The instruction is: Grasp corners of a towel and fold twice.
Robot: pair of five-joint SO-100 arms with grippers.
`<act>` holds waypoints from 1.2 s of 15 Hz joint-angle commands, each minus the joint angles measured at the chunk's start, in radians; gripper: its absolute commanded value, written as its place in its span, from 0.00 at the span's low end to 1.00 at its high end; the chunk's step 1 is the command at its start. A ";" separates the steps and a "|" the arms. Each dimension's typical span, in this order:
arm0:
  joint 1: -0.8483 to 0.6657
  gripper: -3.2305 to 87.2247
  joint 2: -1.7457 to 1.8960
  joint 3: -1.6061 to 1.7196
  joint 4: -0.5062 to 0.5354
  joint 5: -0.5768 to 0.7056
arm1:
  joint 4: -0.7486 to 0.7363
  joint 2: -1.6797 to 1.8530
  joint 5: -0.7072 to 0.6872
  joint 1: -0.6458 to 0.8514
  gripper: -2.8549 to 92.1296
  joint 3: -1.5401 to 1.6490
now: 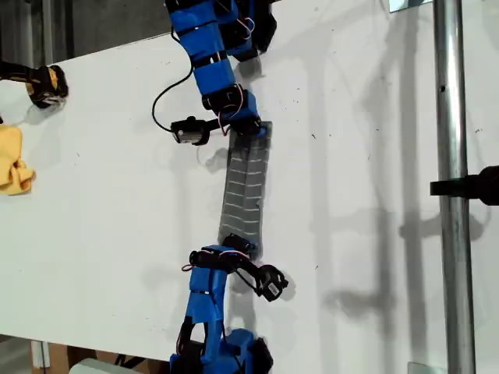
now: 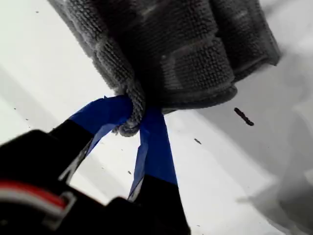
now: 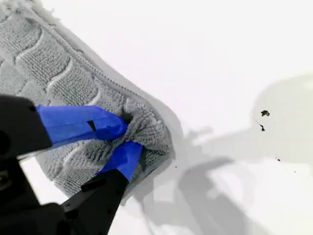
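Observation:
The towel [image 1: 245, 183], gray with thin white stripes, lies as a narrow strip on the white table [image 1: 109, 210] in the exterior view. A blue arm grips each of its ends, one at the far end [image 1: 248, 128] and one at the near end [image 1: 238, 245]; the wrist views do not tell which arm is which. My first gripper [image 2: 137, 120] is shut on a bunched edge of the towel [image 2: 186, 49], which looks raised off the table. My second gripper [image 3: 129, 134] is shut on a corner of the towel [image 3: 58, 73], which lies flat there.
A small yellow cloth [image 1: 14, 160] lies at the exterior view's left edge, with a black and yellow object [image 1: 43, 82] beyond it. A metal pole [image 1: 452, 187] with a black clamp [image 1: 472, 185] runs down the exterior view's right side.

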 commanded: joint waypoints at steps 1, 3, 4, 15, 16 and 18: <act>-0.018 0.30 0.054 0.020 0.023 0.009 | 0.066 0.049 0.020 0.012 0.39 -0.009; -0.017 0.33 0.167 0.023 0.141 -0.009 | 0.229 0.256 0.040 -0.002 0.35 -0.041; -0.011 0.32 0.275 0.044 0.187 -0.009 | 0.302 0.403 0.052 -0.014 0.34 -0.046; 0.083 0.03 2.118 1.333 -0.089 -0.331 | 0.460 1.374 0.130 0.008 0.18 0.310; 0.098 0.03 2.227 1.427 -0.061 -0.390 | 0.459 1.376 0.141 0.026 0.16 0.313; 0.107 0.06 2.235 1.560 -0.084 -0.505 | 0.476 1.376 0.219 0.012 0.19 0.308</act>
